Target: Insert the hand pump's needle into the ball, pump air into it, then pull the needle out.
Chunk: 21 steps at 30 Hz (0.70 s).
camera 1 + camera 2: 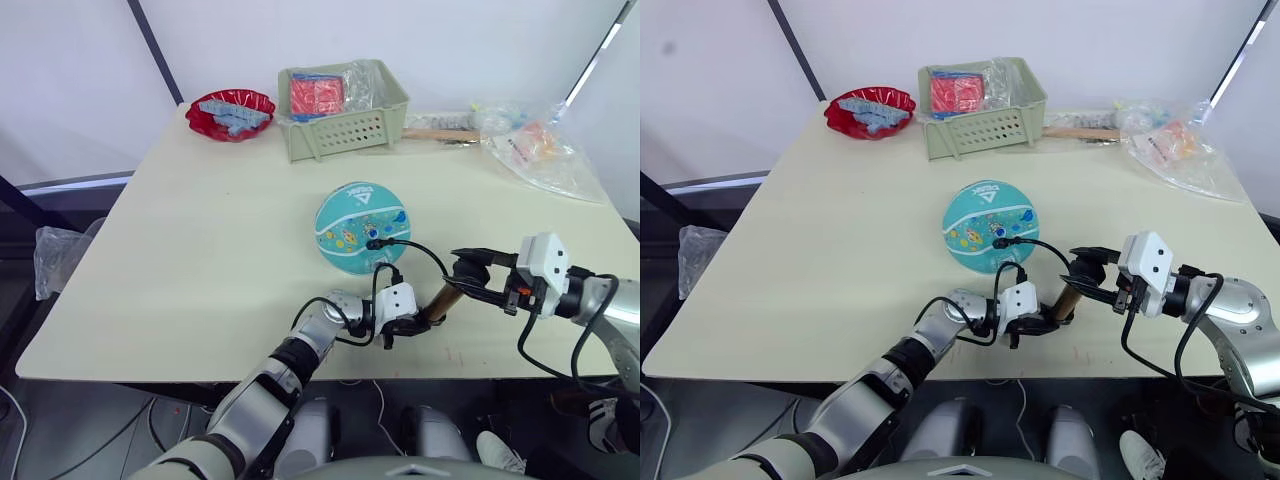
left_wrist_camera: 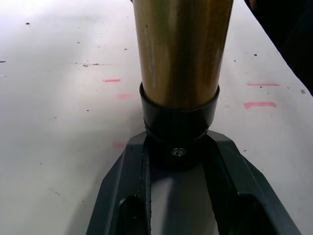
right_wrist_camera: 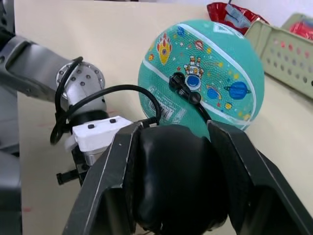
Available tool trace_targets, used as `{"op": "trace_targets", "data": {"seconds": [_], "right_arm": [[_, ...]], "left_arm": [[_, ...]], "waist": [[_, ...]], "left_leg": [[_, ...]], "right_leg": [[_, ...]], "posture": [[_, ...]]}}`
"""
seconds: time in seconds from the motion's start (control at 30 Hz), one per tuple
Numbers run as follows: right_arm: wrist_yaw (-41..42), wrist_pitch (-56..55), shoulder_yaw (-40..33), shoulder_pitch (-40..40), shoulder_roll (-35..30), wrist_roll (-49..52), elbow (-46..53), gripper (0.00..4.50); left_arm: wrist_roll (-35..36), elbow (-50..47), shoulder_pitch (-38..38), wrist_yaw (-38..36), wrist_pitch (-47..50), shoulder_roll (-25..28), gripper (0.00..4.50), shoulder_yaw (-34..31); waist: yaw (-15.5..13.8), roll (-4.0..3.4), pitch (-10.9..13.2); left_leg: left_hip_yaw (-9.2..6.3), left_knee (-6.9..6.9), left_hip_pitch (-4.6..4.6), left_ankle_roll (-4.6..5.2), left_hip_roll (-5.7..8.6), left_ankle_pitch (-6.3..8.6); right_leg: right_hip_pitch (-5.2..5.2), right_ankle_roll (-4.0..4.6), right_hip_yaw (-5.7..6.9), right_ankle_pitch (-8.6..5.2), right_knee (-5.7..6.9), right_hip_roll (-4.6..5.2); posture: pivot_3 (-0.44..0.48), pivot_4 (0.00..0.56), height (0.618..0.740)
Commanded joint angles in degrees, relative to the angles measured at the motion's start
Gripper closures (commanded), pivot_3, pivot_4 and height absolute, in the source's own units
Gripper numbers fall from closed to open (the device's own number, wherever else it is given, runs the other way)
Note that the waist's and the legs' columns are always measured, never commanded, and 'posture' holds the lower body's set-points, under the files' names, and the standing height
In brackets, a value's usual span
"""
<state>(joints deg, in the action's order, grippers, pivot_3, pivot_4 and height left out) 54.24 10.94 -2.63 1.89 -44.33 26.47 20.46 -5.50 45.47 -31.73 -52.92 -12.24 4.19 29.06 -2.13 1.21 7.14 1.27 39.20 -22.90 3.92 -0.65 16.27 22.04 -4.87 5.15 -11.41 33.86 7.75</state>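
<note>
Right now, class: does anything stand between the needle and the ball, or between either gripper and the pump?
Nothing visible does. The needle already sits in the ball. The left gripper clamps the pump at its foot end, and the right gripper clamps its handle.

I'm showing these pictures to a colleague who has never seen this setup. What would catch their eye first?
Probably the teal ball in the middle of the table, with the black hose's fitting plugged into its near side. Just in front, both grippers hold the hand pump: the left gripper at its black foot end, the right gripper around its black handle. A green basket stands at the far edge.
</note>
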Motion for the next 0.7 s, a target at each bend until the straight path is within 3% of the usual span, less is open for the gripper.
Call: {"op": "trace_targets", "data": {"seconds": [0.03, 0.4, 0.7], "right_arm": [[-0.2, 1.3, 2.5, -2.6, 0.0, -3.8, -2.9, 2.9], [0.5, 8.0, -5.3, 3.2, -3.6, 5.3, 2.3, 2.9], [1.2, 17.0, -14.3, 9.6, -9.6, 14.8, 5.2, 2.9]], "left_arm": [[-4.2, 5.1, 3.1, -0.1, 4.6, 2.9, 3.42, 1.6], [-4.1, 5.2, 3.1, -0.3, 4.7, 2.8, 3.42, 1.5], [-4.3, 5.2, 3.1, -0.3, 4.7, 2.6, 3.42, 1.5]], "waist": [[0.0, 0.05, -0.1], [-0.1, -0.18, 0.2], [-0.2, -0.56, 0.6]], "left_leg": [[0.0, 0.0, 0.01, -0.02, -0.02, 0.01], [0.01, 0.0, 0.0, -0.14, -0.05, 0.08], [-0.03, 0.04, -0.58, -0.01, 0.08, 0.01]], "right_leg": [[-0.01, 0.0, 0.0, 0.0, 0.0, -0.02], [0.0, 0.0, -0.01, 0.0, -0.01, -0.01], [0.47, 0.24, 0.07, 0.16, -0.04, 0.05]], "posture": [[0.0, 0.15, 0.738], [0.0, 0.15, 0.738], [0.0, 0.15, 0.738]]}}
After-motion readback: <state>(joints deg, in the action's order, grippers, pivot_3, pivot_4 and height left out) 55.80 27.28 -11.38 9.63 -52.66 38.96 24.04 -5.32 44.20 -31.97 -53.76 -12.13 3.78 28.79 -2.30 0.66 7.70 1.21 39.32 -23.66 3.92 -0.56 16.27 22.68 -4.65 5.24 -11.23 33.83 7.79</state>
